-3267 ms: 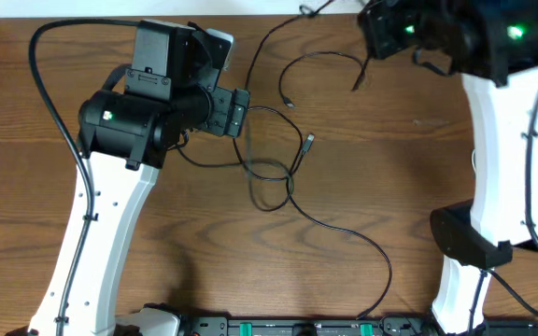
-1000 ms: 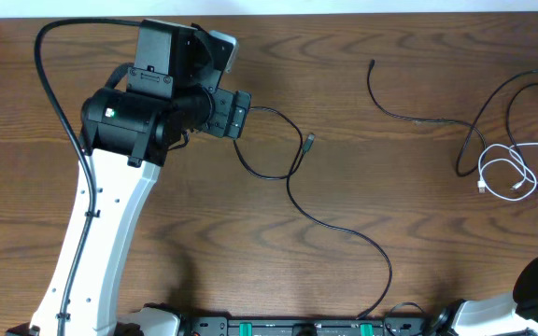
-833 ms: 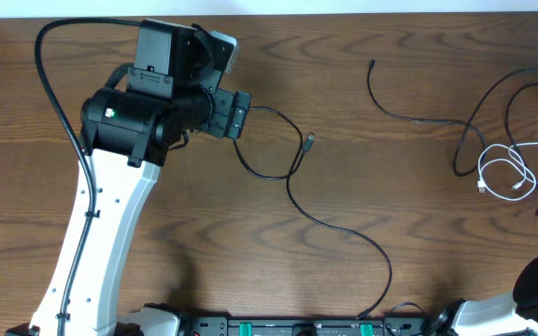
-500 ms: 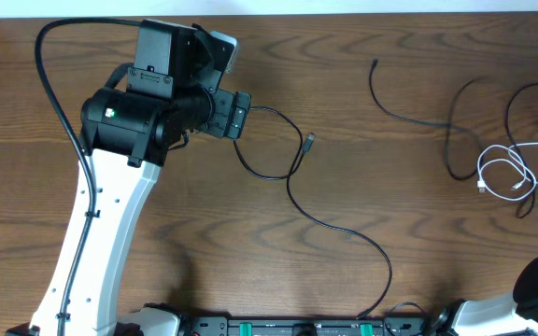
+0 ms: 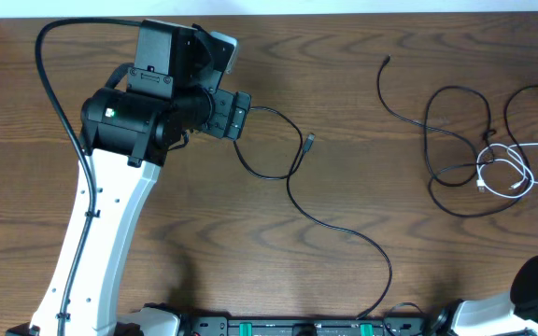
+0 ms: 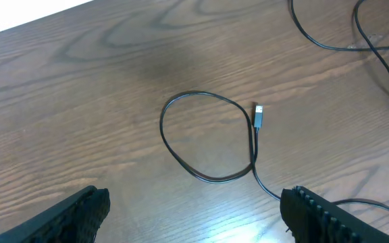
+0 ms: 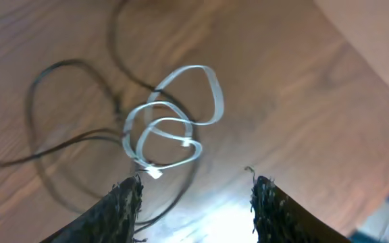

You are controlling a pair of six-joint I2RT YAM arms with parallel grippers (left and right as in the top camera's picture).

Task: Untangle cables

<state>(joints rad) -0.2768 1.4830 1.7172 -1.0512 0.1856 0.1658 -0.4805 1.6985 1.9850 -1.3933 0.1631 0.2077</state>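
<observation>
Cables [image 5: 344, 231] partly separated: one black cord [image 5: 289, 187] lies alone mid-bench [image 5: 204, 243]; white cord [image 7: 215, 101] overlaps another black cord [image 5: 427, 126]. Left jaws and right jaws spread, empty.

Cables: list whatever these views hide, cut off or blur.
- Overhead: the middle black cable runs under the rig at the bottom edge, so its far end is hidden.
- Overhead: the black cables on the right are cut off by the right edge.
- Right wrist: motion blur; which strand lies on top where black strands cross the white cable cannot be told.
- Overhead: the right gripper is out of frame.
</observation>
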